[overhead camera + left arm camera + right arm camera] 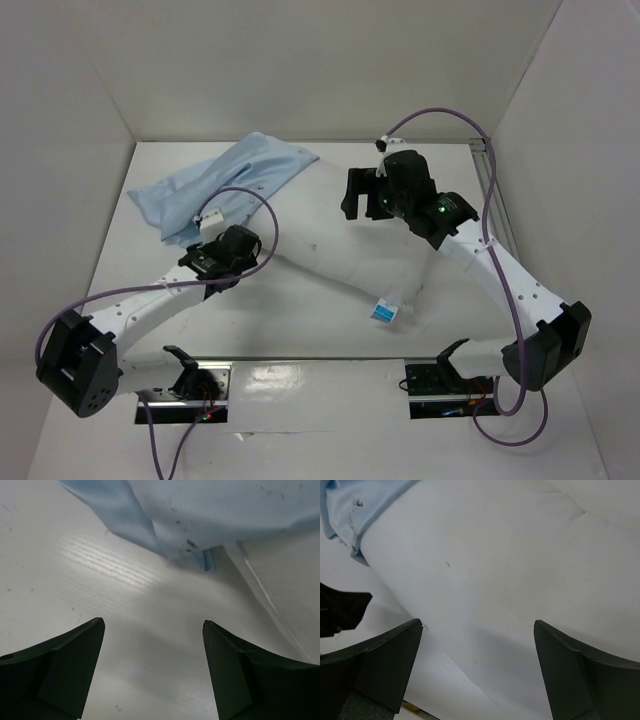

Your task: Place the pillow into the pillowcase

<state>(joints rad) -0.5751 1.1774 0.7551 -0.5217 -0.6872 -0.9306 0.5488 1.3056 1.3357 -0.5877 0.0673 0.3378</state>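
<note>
Top external shows the pillowcase (pixel 215 185) bunched toward the far-left corner of the tabletop (pixel 300 330). Its edge overlaps the far end of the pillow (pixel 350 255), which lies slantwise toward the near-right corner. Whether that end sits inside the cloth cannot be told. The left fingers (pixel 65 672) are wide apart and empty over bare tabletop, just short of the blue hem. The right fingers (pixel 380 672) gape wide above the pillow's body. The left would do best, I judge, to pinch a single layer of hem and lift the mouth while the right feeds the pillow in. The tag (pixel 385 310) is blue and white, its writing too small to read.
</note>
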